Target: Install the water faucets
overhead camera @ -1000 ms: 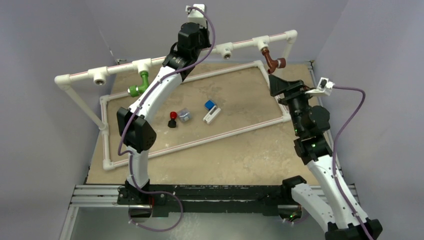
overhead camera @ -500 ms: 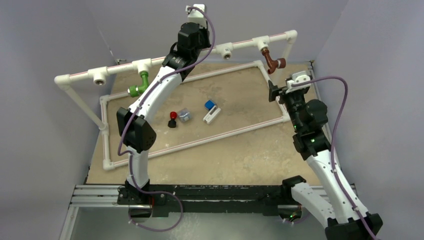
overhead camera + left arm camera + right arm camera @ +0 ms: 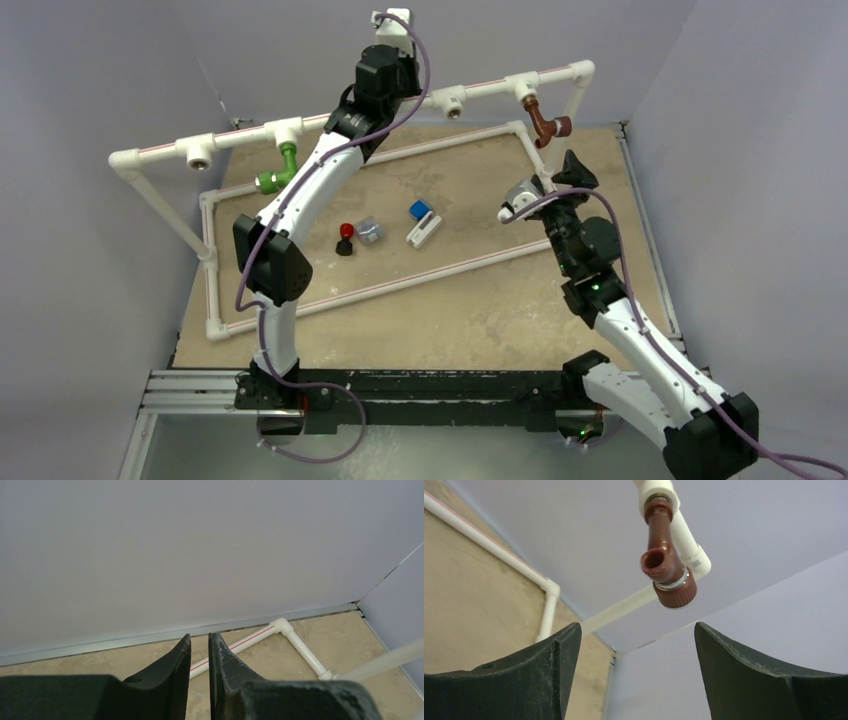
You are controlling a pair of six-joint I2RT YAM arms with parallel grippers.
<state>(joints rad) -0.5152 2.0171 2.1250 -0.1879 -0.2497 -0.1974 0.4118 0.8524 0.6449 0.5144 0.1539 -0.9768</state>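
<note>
Lilac walls enclose a tan surface (image 3: 470, 300) carrying a white pipe frame (image 3: 238, 138). Above the far right corner, the reddish-brown faucet (image 3: 543, 122) hangs seated in a tee on the raised pipe. The green faucet (image 3: 281, 170) hangs from another tee toward the far left corner. The right pincer (image 3: 636, 627) sits just below the reddish-brown faucet, fingers spread wide and empty. The left pincer (image 3: 200, 637) is raised near the far edge, fingers pressed almost together, gripping nothing. A red-and-black knob (image 3: 345, 238) and a blue-white block (image 3: 422, 222) lie mid-surface.
</note>
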